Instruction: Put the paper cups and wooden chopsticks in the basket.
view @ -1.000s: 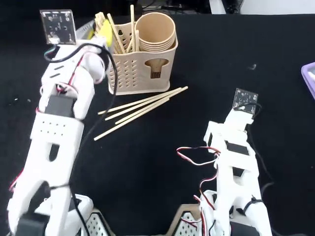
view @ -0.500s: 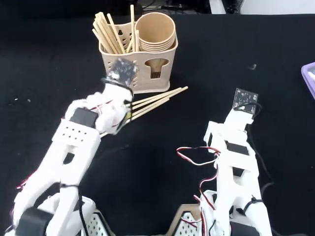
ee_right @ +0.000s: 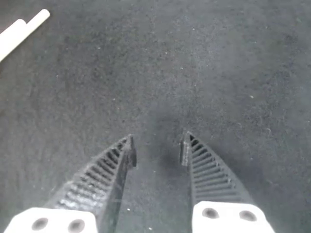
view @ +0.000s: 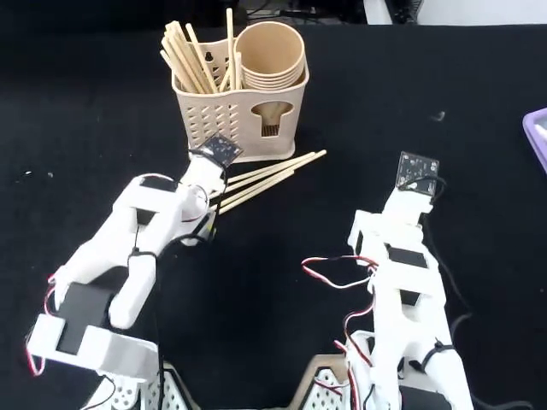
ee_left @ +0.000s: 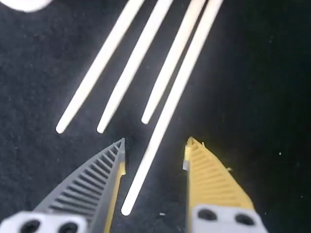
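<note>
Counter: black cloth surface carrying all the items listed. Left arm: a second ago raised high at the basket's left side with its fingers at the rim; half a second ago swinging back down; now folded low, its wrist over the near ends of the loose chopsticks. Right arm: parked on the right half of the counter, well apart from the basket and barely shifted over the same second. Basket: beige, perforated, upright at the rear of the counter, not displaced. Paper cups: nested stack standing in the basket's right compartment, judged already delivered. Bundled chopsticks: fanned upright in the left compartment, in plain sight now that the arm has left. Loose chopsticks: four in the left wrist view, lying side by side on the counter just in front of the basket. Nearest chopstick: its end runs between the left fingers, untouched. Left fingers: spread, straddling that chopstick and gripping nothing. Right fingers: spread over bare cloth, holding nothing. Assessment: one delivery trip appears finished and the next pickup is being lined up; the cups are done and the four sticks remain; closing on a single thin stick lying flat risks it slipping or rolling.
</note>
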`<move>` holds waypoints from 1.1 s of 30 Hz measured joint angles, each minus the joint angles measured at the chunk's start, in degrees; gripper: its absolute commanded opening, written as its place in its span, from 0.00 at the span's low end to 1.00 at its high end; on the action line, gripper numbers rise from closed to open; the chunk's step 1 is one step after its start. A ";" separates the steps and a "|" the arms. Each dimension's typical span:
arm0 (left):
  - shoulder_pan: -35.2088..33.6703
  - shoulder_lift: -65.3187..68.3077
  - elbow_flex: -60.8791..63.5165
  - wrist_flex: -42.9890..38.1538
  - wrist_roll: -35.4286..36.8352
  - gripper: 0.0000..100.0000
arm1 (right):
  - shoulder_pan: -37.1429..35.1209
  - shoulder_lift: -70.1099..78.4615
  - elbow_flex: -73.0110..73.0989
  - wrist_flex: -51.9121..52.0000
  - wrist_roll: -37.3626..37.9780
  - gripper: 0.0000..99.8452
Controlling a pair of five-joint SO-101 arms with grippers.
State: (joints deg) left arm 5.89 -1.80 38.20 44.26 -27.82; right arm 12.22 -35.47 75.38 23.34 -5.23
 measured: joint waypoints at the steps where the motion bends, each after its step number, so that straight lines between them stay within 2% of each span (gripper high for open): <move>1: 0.00 0.62 -0.62 0.00 0.00 0.19 | 0.00 0.00 0.00 0.00 0.00 0.16; 9: 0.88 2.46 -2.37 0.09 -0.44 0.19 | 0.00 0.00 0.00 0.00 0.00 0.16; 17: 3.52 -1.23 -2.37 -0.70 -0.44 0.19 | -0.35 0.00 0.00 0.00 0.00 0.16; 25: 4.57 2.64 -3.25 -9.85 -0.44 0.19 | -0.26 0.00 0.00 0.00 0.00 0.16; 33: 5.27 9.67 -9.32 -10.73 -0.53 0.19 | -0.26 0.00 0.00 0.00 0.00 0.16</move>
State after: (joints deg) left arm 11.16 7.87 28.88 33.54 -28.35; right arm 11.96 -35.47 75.38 23.34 -5.23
